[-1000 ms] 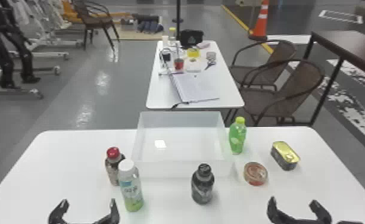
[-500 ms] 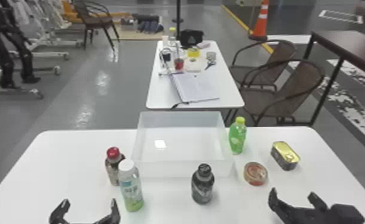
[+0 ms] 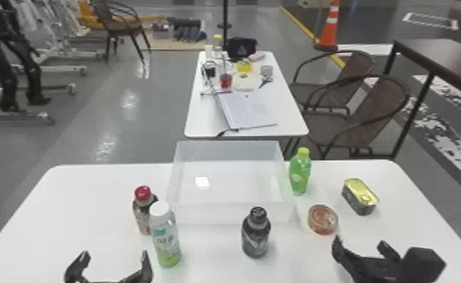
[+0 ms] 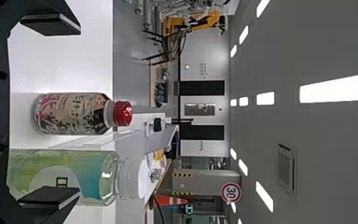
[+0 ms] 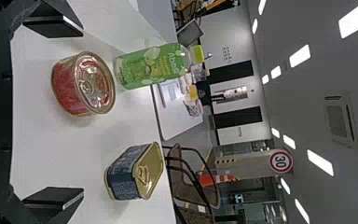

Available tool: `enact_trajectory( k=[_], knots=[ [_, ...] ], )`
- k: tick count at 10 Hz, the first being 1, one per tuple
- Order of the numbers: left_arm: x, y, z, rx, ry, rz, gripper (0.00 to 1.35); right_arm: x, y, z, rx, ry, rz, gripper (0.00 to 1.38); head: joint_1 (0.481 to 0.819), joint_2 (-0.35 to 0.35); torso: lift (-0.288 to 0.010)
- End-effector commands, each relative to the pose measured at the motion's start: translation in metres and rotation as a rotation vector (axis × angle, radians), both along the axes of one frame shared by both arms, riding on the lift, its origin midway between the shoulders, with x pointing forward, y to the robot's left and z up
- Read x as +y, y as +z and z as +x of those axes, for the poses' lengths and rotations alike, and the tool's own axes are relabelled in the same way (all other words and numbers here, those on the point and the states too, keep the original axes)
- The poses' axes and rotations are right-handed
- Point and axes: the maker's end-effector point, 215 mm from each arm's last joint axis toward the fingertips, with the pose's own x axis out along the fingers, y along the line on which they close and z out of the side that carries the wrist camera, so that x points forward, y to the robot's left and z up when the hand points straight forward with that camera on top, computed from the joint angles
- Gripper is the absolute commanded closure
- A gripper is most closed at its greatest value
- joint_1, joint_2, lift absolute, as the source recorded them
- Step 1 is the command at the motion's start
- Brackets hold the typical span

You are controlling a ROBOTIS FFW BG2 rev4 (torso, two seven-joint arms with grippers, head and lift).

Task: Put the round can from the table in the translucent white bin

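Round can near the empty right gripper.
Head view: the right gripper (image 3: 361, 242) is spread wide and empty; the round can (image 3: 322, 219) sits on the table (image 3: 90, 203) just ahead of its fingertips, a little to their left, outside the translucent white bin (image 3: 233, 214). The left gripper (image 3: 115, 256), wide apart and empty, is near the table's front edge. Right wrist view: the round can lies beyond the fingertips, nearer one finger, with the rectangular can (image 5: 135, 172) nearer the other.

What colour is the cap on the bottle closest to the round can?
Bright yellow-green, on the green bottle; the head view shows it best.
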Motion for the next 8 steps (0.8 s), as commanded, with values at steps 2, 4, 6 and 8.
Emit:
enact_trajectory(
  k=[2,4,6,8],
  knots=[
    [-0.001,-0.001,0.002,0.0,0.0,-0.005,0.09,0.01,-0.009,0.014,0.027,0.023,0.01,0.1,0.549,0.0,-0.1],
    [-0.001,-0.001,0.003,0.0,-0.001,-0.008,0.09,0.015,-0.016,0.02,0.053,0.035,0.013,0.1,0.549,0.0,-0.1],
    [0.0,-0.002,0.003,0.001,0.0,-0.014,0.09,0.018,-0.024,0.022,0.092,0.044,0.026,0.1,0.549,0.0,-0.1],
    [-0.001,-0.003,0.003,0.003,0.0,-0.017,0.09,0.021,-0.029,0.029,0.135,0.056,0.031,0.1,0.549,0.0,-0.1]
  ],
)
